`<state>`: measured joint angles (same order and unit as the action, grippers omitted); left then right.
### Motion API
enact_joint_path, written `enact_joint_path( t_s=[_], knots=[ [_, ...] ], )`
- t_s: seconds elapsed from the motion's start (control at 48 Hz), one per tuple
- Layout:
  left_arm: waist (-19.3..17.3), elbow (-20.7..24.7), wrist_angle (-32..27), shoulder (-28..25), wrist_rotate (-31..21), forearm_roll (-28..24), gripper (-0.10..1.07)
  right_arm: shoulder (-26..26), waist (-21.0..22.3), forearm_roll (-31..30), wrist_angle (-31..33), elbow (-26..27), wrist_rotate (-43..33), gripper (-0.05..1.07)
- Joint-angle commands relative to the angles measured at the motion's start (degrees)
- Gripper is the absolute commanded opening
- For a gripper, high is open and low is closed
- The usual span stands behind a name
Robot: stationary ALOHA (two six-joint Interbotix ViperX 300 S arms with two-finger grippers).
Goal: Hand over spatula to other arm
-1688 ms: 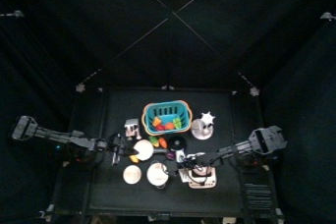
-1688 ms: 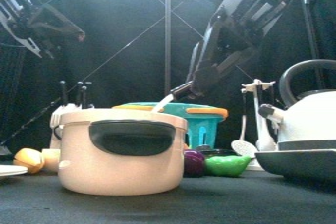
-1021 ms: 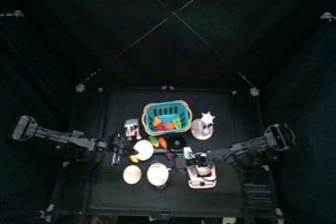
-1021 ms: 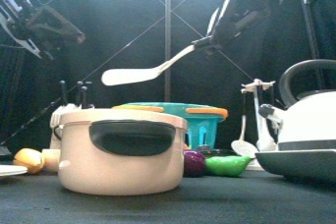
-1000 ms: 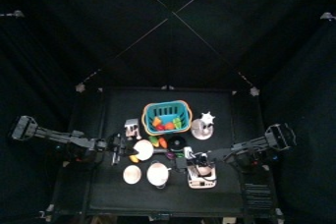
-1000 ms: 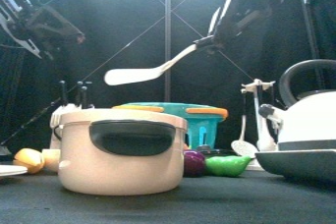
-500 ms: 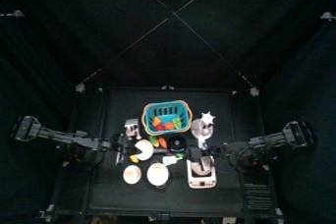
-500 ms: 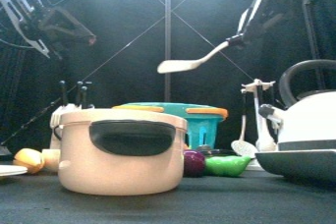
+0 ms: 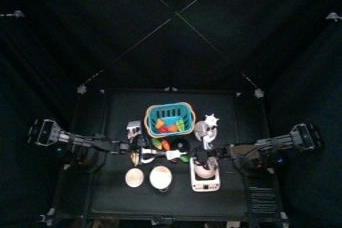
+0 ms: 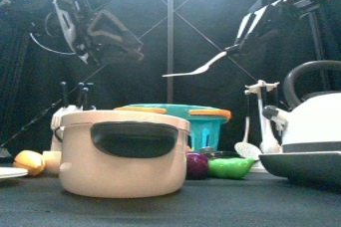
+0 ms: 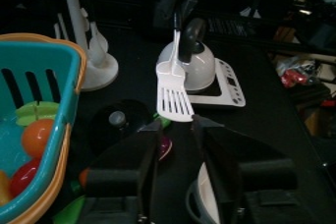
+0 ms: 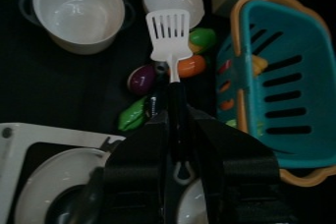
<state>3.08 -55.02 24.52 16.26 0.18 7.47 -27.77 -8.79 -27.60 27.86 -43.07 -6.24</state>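
Note:
The spatula (image 10: pixel 200 69) is pale, with a slotted blade, and hangs in the air above the dishes. My right gripper (image 12: pixel 171 92) is shut on its handle, with the blade (image 12: pixel 167 33) pointing away from the wrist. In the front view the right gripper (image 10: pixel 248 34) is high on the right. My left gripper (image 11: pixel 171 133) is open, and the spatula's blade (image 11: pixel 175 100) is just beyond its fingertips. In the front view the left gripper (image 10: pixel 130 50) is high on the left, a short gap from the blade. From above, the spatula (image 9: pixel 203 154) lies between the two arms.
A cream pot (image 10: pixel 120 153) stands at the front. A white kettle (image 10: pixel 309 112) on its base is at the right. A teal basket (image 9: pixel 168 120) of toy food and a white spiky object (image 9: pixel 210 122) are behind. A cream plate, a white dish and toy vegetables (image 10: pixel 226 166) are nearby.
My right gripper has lifted the spatula from behind the pot and carried it up and right. My left arm has swung in from the left towards the blade.

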Motion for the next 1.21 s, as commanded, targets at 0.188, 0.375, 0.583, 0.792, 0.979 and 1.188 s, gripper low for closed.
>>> enact_joint_path(
  t_s=[0.188,0.375,0.583,0.792,0.979,1.188],
  knots=[
    [-0.6,9.3,0.6,-8.8,0.4,-4.4,0.99,2.0,-0.8,-5.4,0.5,1.4,-0.2,0.54],
    [-2.4,13.8,0.7,-13.4,0.4,-9.6,0.99,4.0,-1.0,-5.6,2.2,1.5,0.1,0.54],
    [-4.3,20.0,0.6,-20.7,0.2,-10.8,0.99,4.5,-2.0,-7.2,2.5,1.8,0.1,0.54],
    [-5.5,23.3,0.4,-24.0,0.1,-9.7,0.98,4.6,-2.5,-7.8,3.2,1.8,0.1,0.54],
    [-5.3,23.3,0.5,-24.3,0.1,-9.3,0.97,4.5,-2.7,-7.8,4.0,1.9,0.1,0.54],
    [-5.1,23.9,0.4,-24.8,0.2,-9.4,0.87,4.6,-2.7,-8.3,3.9,2.5,0.0,0.54]
  ],
)
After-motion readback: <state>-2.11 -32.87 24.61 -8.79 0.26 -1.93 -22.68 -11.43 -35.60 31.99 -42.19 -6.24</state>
